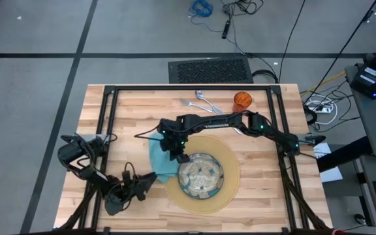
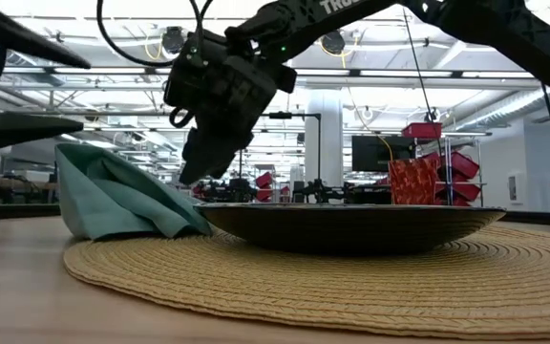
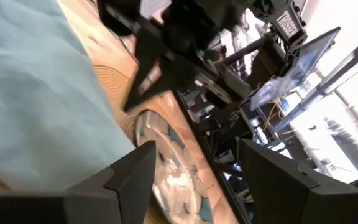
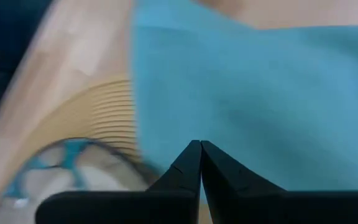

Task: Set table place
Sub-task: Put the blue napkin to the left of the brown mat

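The teal napkin [image 1: 156,160] lies bunched on the table, its right part on the tan mat [image 1: 230,189] and against the plate's rim [image 2: 208,212]. The patterned plate [image 1: 201,176] rests on the mat. My right gripper [image 1: 181,156] is shut and slants down over the napkin [image 4: 260,93] beside the plate's left edge. My left gripper [image 3: 197,186] stands open and level at the napkin's near left side [image 1: 147,180], with nothing between its fingers. The orange cup [image 1: 242,100] and the silver cutlery [image 1: 200,101] sit by the far edge. My right gripper's shut fingertips [image 4: 201,152] stand close over the napkin's top [image 2: 175,191], pointing down at a slant from the far right. Whether they touch the cloth I cannot tell.
Black frame rails [image 1: 109,124] run along the table's sides. Bare planks [image 1: 129,108] lie between the napkin and the far left corner.
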`<state>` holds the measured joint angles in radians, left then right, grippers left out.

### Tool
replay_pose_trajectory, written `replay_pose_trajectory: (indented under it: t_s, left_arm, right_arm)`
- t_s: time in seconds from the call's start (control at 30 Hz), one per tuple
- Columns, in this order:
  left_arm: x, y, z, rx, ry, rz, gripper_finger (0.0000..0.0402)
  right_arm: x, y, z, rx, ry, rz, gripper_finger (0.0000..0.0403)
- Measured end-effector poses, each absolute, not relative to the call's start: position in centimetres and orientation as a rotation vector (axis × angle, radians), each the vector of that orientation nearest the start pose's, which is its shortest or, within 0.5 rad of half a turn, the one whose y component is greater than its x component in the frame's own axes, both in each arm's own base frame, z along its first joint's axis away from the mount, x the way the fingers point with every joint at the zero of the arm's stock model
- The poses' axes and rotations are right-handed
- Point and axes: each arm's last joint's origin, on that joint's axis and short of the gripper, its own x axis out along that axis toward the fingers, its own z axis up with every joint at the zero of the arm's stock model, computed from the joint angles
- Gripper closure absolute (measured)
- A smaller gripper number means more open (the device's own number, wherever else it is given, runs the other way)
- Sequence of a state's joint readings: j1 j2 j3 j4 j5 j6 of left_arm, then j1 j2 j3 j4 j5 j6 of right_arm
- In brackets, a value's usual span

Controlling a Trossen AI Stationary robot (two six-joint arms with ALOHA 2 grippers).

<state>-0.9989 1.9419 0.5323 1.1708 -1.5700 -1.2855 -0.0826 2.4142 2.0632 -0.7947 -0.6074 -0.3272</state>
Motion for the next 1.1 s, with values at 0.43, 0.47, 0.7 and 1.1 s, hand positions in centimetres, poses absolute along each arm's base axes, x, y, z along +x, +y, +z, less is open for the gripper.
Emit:
replay_pose_trajectory:
  t_s: [0.43,0.47,0.7,1.1]
  left_arm:
    - [14.4,-19.1,7.9,-0.983,-0.264,0.479,0.0237]
    - [14.3,-18.7,7.7,-0.98,-0.265,0.483,0.0238]
    - [14.2,-16.3,7.0,-0.978,-0.258,0.509,0.0238]
    - [15.9,-14.5,6.6,-0.947,-0.2,0.552,0.0238]
  right_arm:
    - [50.5,-0.3,16.6,0.059,1.03,0.625,0.0328]
    - [50.5,-0.8,16.6,0.065,1.037,0.605,0.0324]
    - [49.1,-3.7,15.2,0.125,1.176,0.493,0.0309]
    - [49.0,-4.2,14.1,0.155,1.171,0.46,0.0309]
